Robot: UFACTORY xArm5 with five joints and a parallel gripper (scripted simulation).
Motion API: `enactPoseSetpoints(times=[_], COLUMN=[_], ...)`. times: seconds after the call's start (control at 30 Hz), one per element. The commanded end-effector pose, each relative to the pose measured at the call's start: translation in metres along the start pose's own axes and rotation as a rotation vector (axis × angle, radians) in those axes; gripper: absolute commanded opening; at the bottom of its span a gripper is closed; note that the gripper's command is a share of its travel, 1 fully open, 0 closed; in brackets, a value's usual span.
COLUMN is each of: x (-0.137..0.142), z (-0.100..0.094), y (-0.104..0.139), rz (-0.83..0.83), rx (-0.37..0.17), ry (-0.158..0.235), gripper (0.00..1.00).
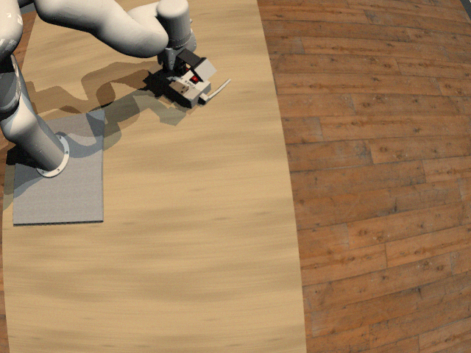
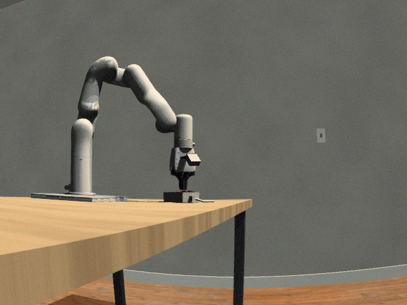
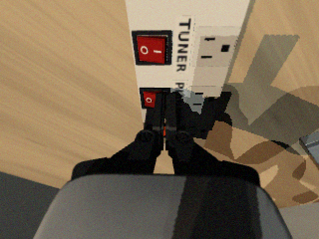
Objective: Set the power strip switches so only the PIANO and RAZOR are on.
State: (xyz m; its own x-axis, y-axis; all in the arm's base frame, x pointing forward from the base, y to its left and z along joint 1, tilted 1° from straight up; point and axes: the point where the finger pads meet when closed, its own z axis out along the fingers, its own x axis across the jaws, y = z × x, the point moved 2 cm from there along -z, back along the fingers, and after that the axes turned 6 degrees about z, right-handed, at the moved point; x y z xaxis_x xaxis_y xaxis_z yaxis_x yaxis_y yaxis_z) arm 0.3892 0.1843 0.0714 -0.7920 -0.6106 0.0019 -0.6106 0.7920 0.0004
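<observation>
Near the far corner of the table [image 2: 184, 216], close to my base plate [image 1: 60, 197], the power strip [image 3: 150, 20] is lying flat and right way up, and I am standing straight over it. I am keeping my gripper [image 3: 164, 102] pinched fully together with nothing between the fingers, so the joined tips are serving as one narrow prod for a rocker. They are resting on the second switch [image 3: 149, 100], whose label is showing only a "P", probably PIANO, which I judge I am pressing on. Beyond it the TUNER switch [image 3: 151, 48] and its socket [image 3: 213, 50] are showing plainly. My own fingers are covering most of the second rocker, so I am unable to tell which way it is tipped. Everything nearer me, including any RAZOR switch, is hiding beneath my wrist.
</observation>
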Motion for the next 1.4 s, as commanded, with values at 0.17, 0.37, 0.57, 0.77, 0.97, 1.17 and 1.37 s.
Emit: enactPoseSetpoints(times=[0.17, 0.37, 0.57, 0.77, 0.97, 1.17, 1.37], x=[-0.0012, -0.0012, -0.0012, -0.0012, -0.0012, -0.0012, -0.0011], z=[-0.0012, -0.0012, -0.0012, -0.0008, 0.001, 0.0027, 0.0052], y=[-0.0003, -0.0003, -0.0003, -0.0003, -0.0003, -0.0003, -0.0004], rz=[0.0, 0.0, 0.0, 0.0, 0.0, 0.0, 0.0], rx=[0.001, 0.001, 0.001, 0.001, 0.001, 0.001, 0.001], ry=[-0.004, -0.004, -0.004, -0.004, -0.004, -0.004, -0.004], gripper=[0.0, 0.0, 0.0, 0.0, 0.0, 0.0, 0.0])
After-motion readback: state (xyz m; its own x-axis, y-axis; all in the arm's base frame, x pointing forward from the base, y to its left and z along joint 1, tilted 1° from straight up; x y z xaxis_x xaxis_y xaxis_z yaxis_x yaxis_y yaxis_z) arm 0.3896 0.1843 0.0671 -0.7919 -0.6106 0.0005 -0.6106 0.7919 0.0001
